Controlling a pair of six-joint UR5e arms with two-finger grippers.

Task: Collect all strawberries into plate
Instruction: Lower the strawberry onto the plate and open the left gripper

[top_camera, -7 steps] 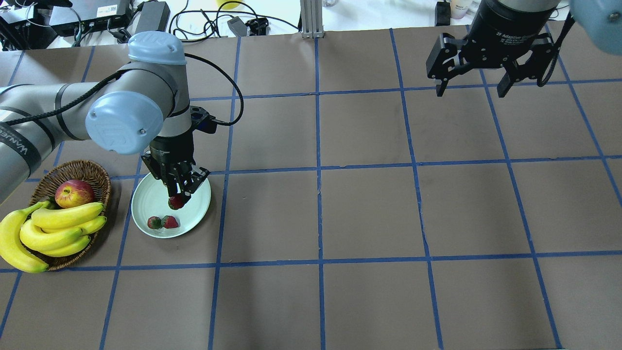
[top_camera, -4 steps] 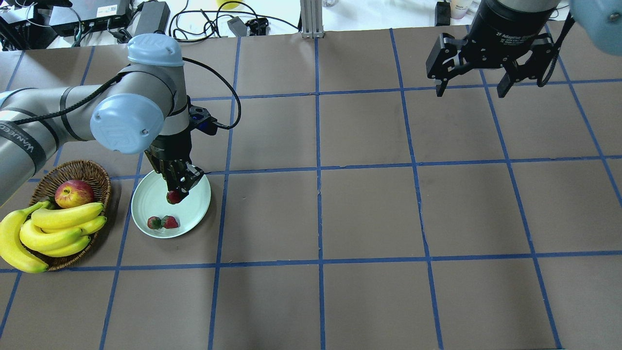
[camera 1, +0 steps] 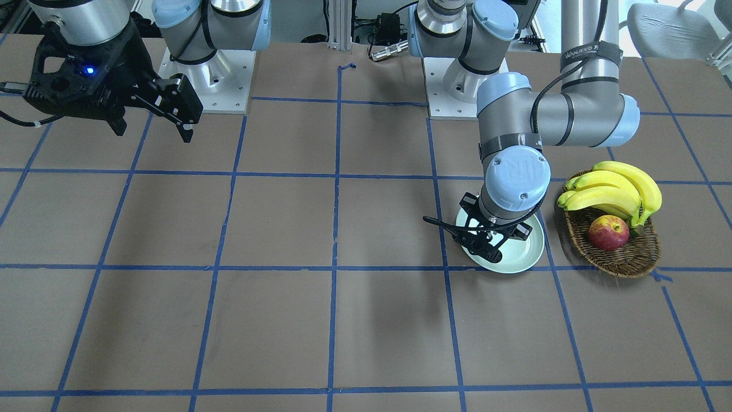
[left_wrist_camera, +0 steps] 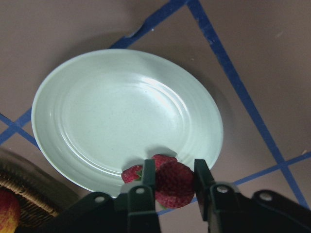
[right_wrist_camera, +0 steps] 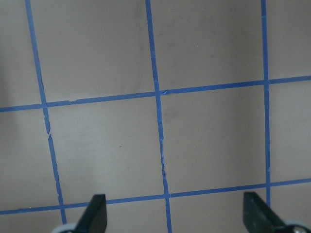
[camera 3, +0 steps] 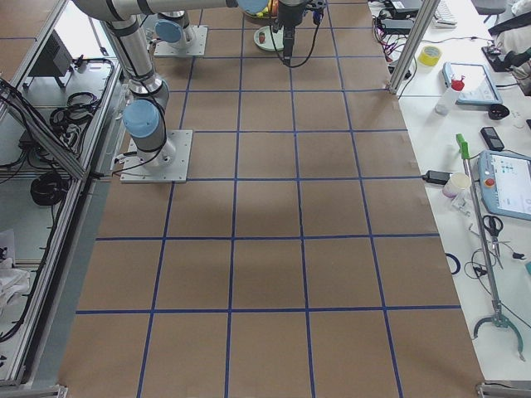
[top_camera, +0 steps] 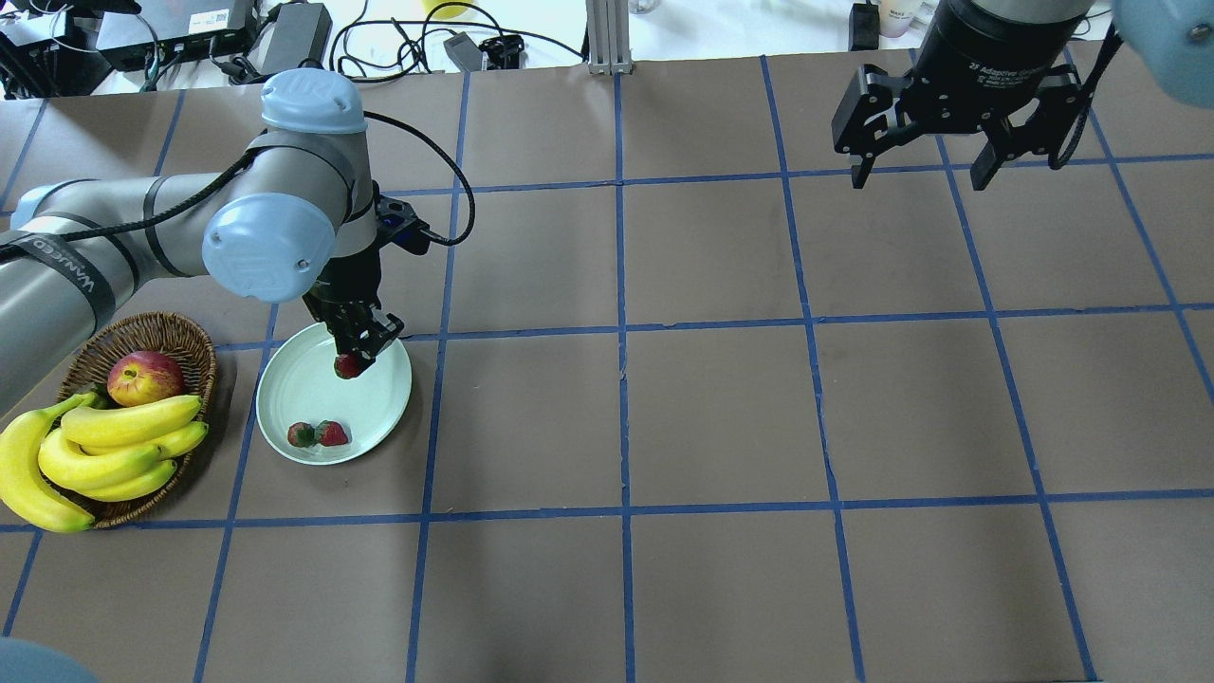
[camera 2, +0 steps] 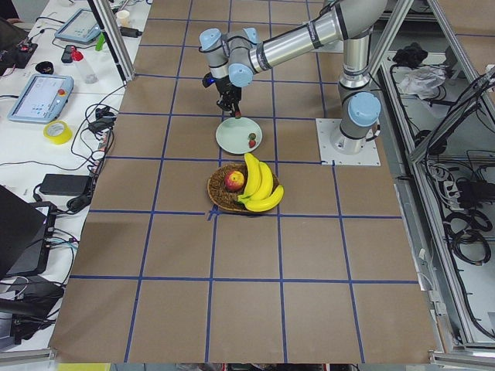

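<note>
Brown paper ruled into squares by blue tape covers the table [top_camera: 721, 408], with cables and power bricks along its far edge. The left arm [top_camera: 142, 228] reaches in over the fruit corner, where a wicker basket [top_camera: 194, 346] holds bananas [top_camera: 114, 441] and an apple [top_camera: 144, 377]. Just beside the basket sits the mint-green plate [top_camera: 285, 398].

The right gripper [top_camera: 920, 178] hangs high over the far right of the table. Its fingers are spread wide with nothing between them, and it is in the same place as a second ago.

The left gripper [top_camera: 348, 362] is pinched on the held strawberry [left_wrist_camera: 174, 184], a finger pressed to each side of it. Over the last second it has drifted from the middle of the plate toward the rim farther from the robot. It also looks smaller in the overhead view, so it has probably dropped lower. The two resting strawberries [top_camera: 330, 433] lie touching on the side of the plate nearest the robot and have not moved.

This looks like the last berry on its way down. By my reading, only the release is left, made low enough that the berry does not roll off the nearby rim.
</note>
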